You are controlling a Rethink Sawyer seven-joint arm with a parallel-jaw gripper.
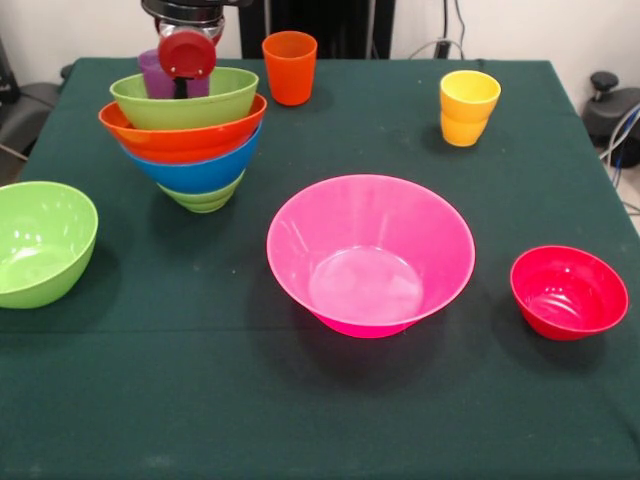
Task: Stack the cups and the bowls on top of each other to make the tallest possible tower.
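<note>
Nested bowl stack back left, largest bowl centre, two cups behind it

Looks like a robotics lab: table draped in dark green cloth as a test surface, loose cables trailing at 3 o'clock, black equipment against a plain white wall at 12 o'clock.

A table under dark green cloth carries six things directly — a nested bowl stack far left; an orange cup; a yellow cup; a lime green bowl; a large pink bowl; a small red bowl.
</note>
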